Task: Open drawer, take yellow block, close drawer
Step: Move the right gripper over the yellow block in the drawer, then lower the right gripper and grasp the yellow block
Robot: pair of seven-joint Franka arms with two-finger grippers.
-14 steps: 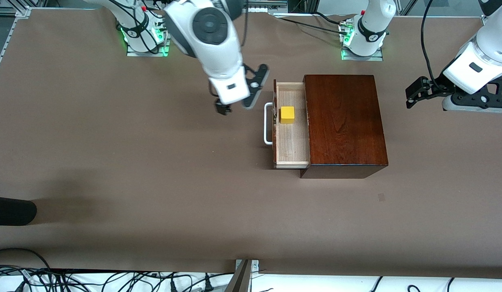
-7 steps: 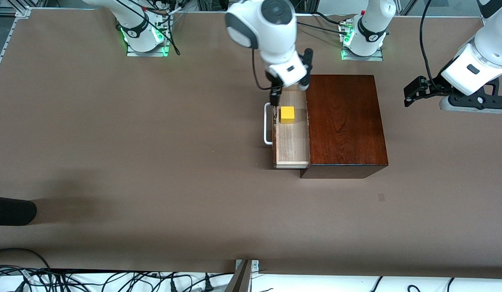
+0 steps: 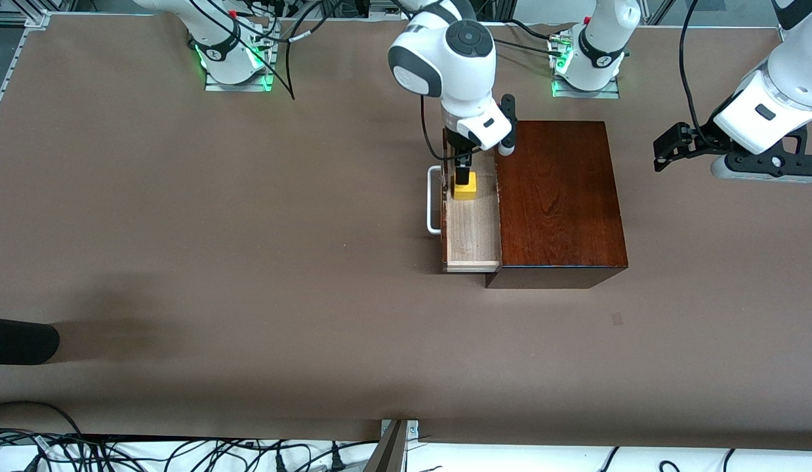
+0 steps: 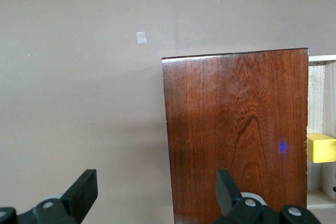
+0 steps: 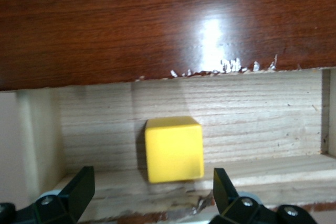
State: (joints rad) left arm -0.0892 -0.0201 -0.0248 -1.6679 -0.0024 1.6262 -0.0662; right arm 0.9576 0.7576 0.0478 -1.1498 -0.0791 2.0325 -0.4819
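Hovering over the open drawer (image 3: 471, 226), your right end effector (image 3: 464, 172) sits just above the yellow block (image 3: 464, 189), upper middle of the front frame, fingers spread wide with the cube lined up between them in the right wrist view (image 5: 174, 149). The block rests on the drawer's pale floor, close to the dark front panel and its white bar handle (image 3: 433, 200). You're on the take step: the drawer is out and the block is not gripped. Next, I'd judge, you need a short straight descent, then a squeeze on the cube's sides. Your left end effector (image 3: 668, 149) waits at the frame's right edge, fingers spread, over the bare surface (image 3: 248, 262) beside the wooden box (image 3: 557, 196).
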